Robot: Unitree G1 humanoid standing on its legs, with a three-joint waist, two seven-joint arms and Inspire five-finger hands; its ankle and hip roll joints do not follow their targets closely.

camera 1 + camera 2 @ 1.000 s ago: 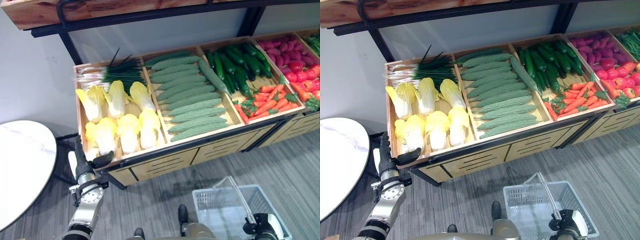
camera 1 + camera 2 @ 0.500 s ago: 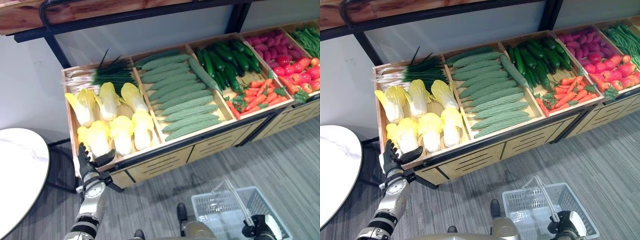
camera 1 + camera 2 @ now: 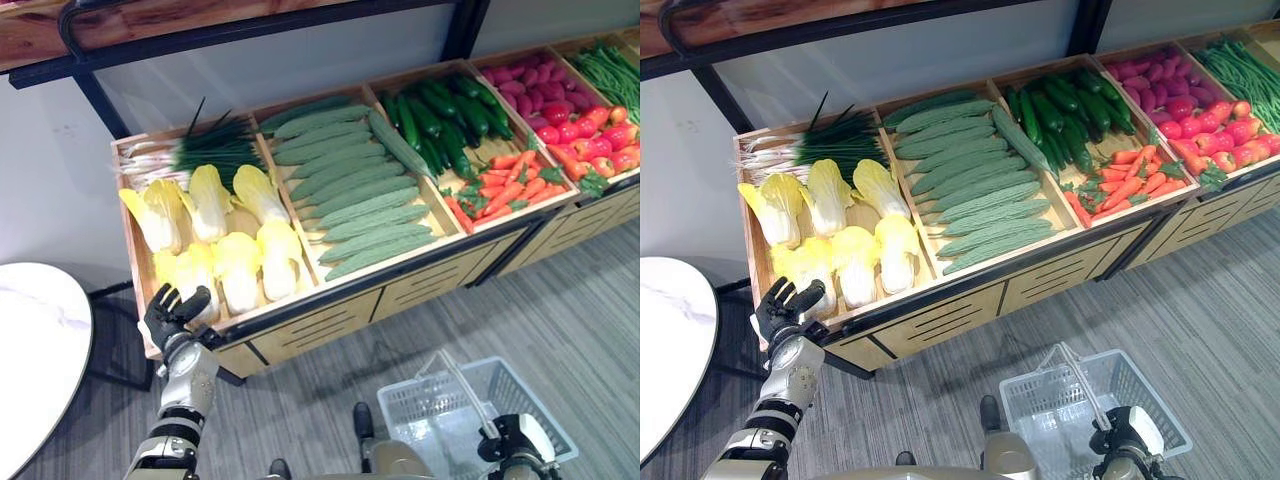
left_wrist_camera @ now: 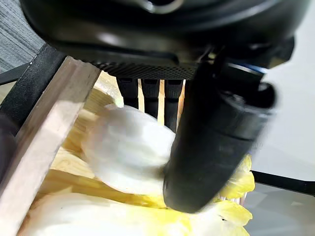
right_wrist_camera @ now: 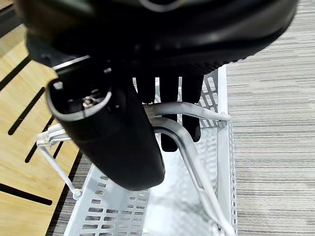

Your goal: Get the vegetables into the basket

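Note:
Yellow napa cabbages lie in the leftmost wooden crate of the produce stand. My left hand is at the crate's front left corner with its fingers spread and open. In the left wrist view its fingers reach past the white base of the front-left cabbage, and its thumb stands on the near side. The grey plastic basket hangs low at the right. My right hand is shut on its metal handle, and nothing lies in the basket.
Scallions lie behind the cabbages. To the right are pale green gourds, dark cucumbers, carrots and tomatoes. A wooden shelf overhangs the stand. A round white table stands at the left.
The camera has shifted. My left hand has come down a little to the front-left cabbage and begun to close its fingers. The right hand still holds the basket handle.

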